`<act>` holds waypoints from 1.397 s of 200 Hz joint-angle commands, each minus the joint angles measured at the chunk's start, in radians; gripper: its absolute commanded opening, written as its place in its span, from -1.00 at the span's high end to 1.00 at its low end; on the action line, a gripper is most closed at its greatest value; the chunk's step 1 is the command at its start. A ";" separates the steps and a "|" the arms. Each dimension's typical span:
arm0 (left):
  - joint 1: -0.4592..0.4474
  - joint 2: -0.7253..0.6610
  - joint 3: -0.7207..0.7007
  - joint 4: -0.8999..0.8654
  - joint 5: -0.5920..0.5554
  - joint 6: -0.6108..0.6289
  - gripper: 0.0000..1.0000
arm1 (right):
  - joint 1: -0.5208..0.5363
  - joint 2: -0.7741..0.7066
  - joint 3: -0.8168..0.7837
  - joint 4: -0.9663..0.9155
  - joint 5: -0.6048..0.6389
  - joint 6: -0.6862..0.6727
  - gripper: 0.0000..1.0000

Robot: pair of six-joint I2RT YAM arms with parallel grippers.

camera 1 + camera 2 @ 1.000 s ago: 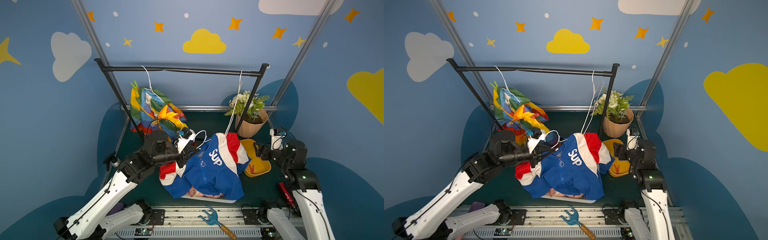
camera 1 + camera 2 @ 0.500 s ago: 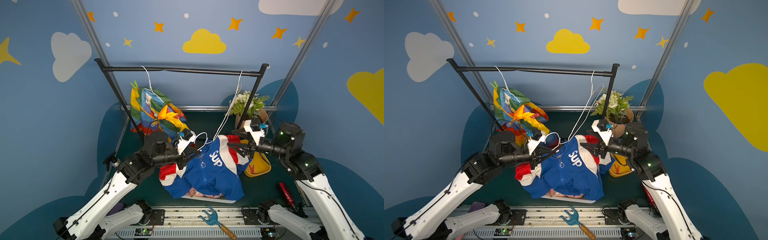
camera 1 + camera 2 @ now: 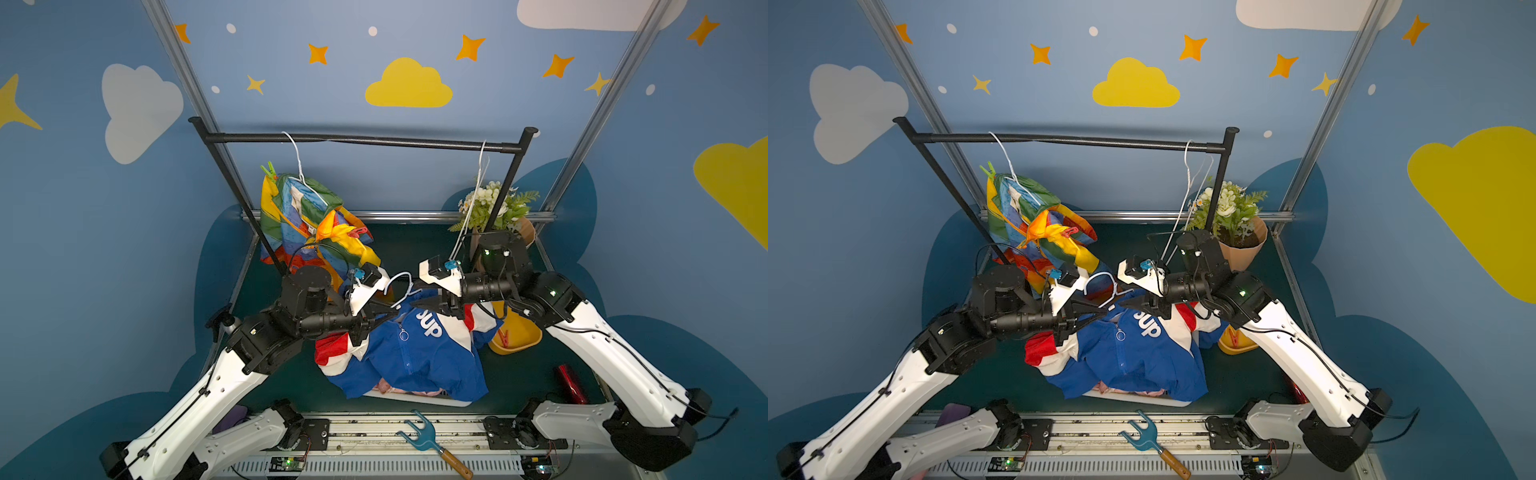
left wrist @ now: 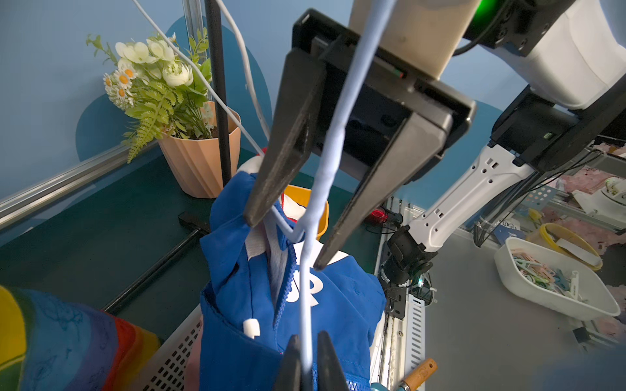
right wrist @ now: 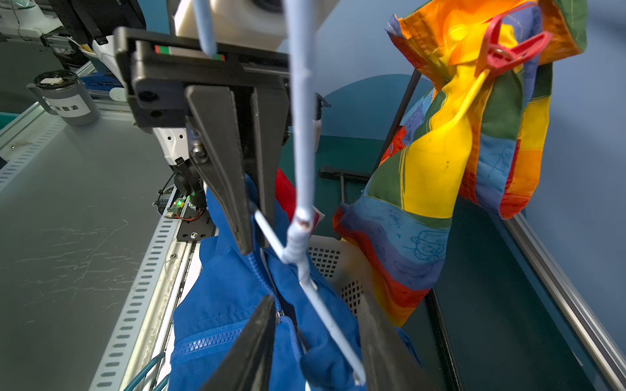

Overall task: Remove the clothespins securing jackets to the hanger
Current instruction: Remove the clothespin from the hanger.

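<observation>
The blue, white and red jacket hangs from a pale wire hanger above a pink jacket. My left gripper is shut on one arm of the hanger wire. Facing it, my right gripper is open, its jaws on either side of the hanger's other arm at the collar, apart from the wire. The rainbow jacket hangs on the rail with a green clothespin and a red clothespin. I see no clothespin on the blue jacket.
A black rail carries an empty white hanger. A flower pot stands back right. The yellow container holds a red clothespin. A white basket lies under the jackets, a teal fork tool in front.
My right arm has swung from the yellow container to the hanger at the blue jacket's collar, and its jaws have narrowed around the wire. The left arm has held still.
</observation>
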 commanded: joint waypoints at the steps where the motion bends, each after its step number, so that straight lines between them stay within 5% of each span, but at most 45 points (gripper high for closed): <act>1: -0.007 -0.015 0.014 0.010 0.038 0.002 0.78 | 0.014 0.036 0.055 -0.062 0.008 -0.044 0.17; 28: -0.007 -0.009 0.020 -0.009 0.034 0.011 0.77 | 0.024 0.047 0.067 -0.077 -0.001 -0.051 0.42; 61: -0.006 -0.017 0.015 -0.005 -0.018 0.027 0.75 | 0.028 0.053 0.079 -0.127 -0.035 -0.053 1.00; 136: -0.010 -0.094 -0.004 0.043 -0.149 -0.027 0.05 | 0.026 -0.046 -0.027 -0.060 0.030 -0.029 1.00; 143: -0.009 -0.110 -0.006 0.044 -0.174 -0.030 -0.15 | 0.026 -0.060 -0.044 -0.044 0.056 -0.027 1.00; 150: -0.010 -0.122 -0.006 0.040 -0.211 -0.037 -0.58 | 0.027 -0.076 -0.064 -0.023 0.081 -0.028 1.00; 155: -0.010 -0.131 -0.005 0.033 -0.234 -0.038 -0.67 | 0.027 -0.088 -0.080 -0.010 0.096 -0.029 1.00; 182: -0.009 -0.185 -0.008 -0.011 -0.441 -0.060 -0.86 | 0.027 -0.145 -0.143 0.038 0.195 -0.052 1.00; 207: -0.003 -0.192 -0.014 -0.066 -0.515 -0.101 -0.92 | 0.026 -0.189 -0.194 0.098 0.254 -0.066 1.00; 245: 0.044 -0.184 -0.041 -0.032 -0.466 -0.197 -0.98 | 0.026 -0.244 -0.281 0.232 0.294 -0.078 1.00; 279: 0.199 -0.175 -0.050 -0.005 -0.347 -0.286 -1.00 | 0.026 -0.297 -0.345 0.296 0.321 -0.093 1.00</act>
